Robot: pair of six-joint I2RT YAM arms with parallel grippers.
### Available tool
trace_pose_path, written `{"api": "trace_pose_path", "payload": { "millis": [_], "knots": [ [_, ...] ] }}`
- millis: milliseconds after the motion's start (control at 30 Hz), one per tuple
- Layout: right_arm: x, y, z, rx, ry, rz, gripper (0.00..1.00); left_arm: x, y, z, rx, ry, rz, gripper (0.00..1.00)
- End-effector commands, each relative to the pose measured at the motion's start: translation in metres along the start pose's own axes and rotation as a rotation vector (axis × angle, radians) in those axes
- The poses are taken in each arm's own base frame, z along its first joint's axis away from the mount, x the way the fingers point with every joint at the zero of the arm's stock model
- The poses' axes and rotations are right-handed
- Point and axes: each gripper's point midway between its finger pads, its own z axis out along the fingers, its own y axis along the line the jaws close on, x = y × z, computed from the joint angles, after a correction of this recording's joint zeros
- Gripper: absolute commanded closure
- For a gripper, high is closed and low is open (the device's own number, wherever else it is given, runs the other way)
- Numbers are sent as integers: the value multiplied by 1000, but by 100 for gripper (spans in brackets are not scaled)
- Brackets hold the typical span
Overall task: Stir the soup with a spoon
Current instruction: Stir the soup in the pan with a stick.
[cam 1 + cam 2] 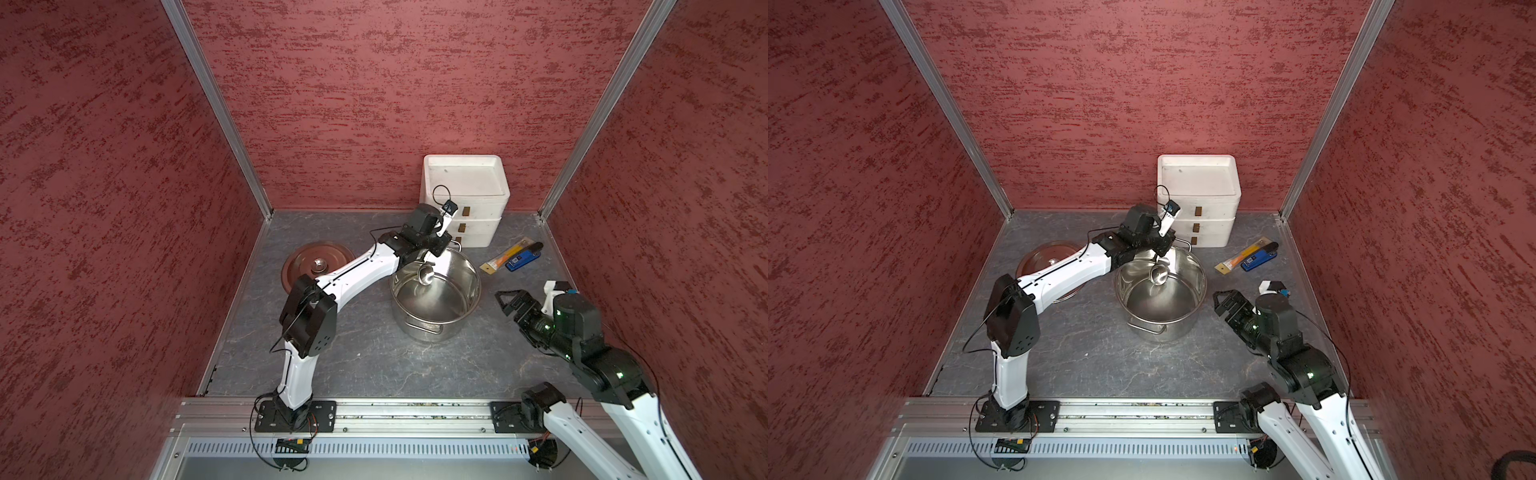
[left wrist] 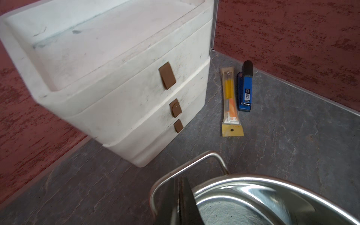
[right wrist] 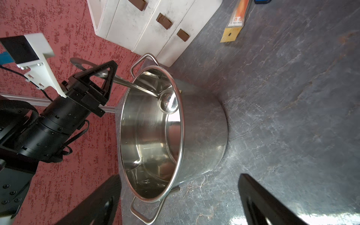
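You are looking down from high above the bench point(image 1: 365, 353) in both top views. Your wrist cameras are sitting close, both catching the stockpot point(image 3: 204, 136) and white drawers point(image 2: 116, 87).

In both top views the white left arm point(image 1: 361, 270) covers part of the flat round steel lid point(image 1: 309, 259), and the left gripper point(image 1: 429, 257) hides most of the handle of the long thin silver spoon point(image 1: 426, 277).

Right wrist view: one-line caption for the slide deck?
Left gripper holds the spoon by its handle, bowl at the stockpot mouth, no soup visible; right gripper open in the foreground.
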Motion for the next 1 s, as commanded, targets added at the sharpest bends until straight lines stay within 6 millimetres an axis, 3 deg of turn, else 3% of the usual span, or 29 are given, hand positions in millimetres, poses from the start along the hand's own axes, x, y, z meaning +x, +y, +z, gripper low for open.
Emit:
{"api": "trace_pose_path", "payload": {
  "millis": [0, 267, 500, 733, 967],
  "knots": [
    [-6, 5, -8, -11, -28, 1, 2, -24, -27, 5, 68, -63, 32, 100],
    [-4, 2, -6, -11, -25, 6, 2, -24, -104, -10, 230, -75, 66, 100],
    [-2, 2, -2, -17, -20, 5, 2, -5, -152, -50, 313, -55, 79, 100],
    [-1, 7, 7, -33, -3, 4, 2, 27, -161, -92, 312, 4, 34, 100],
    [1, 11, 15, -44, 17, -4, 2, 63, -127, -120, 203, 78, 19, 100]
  ]
}}
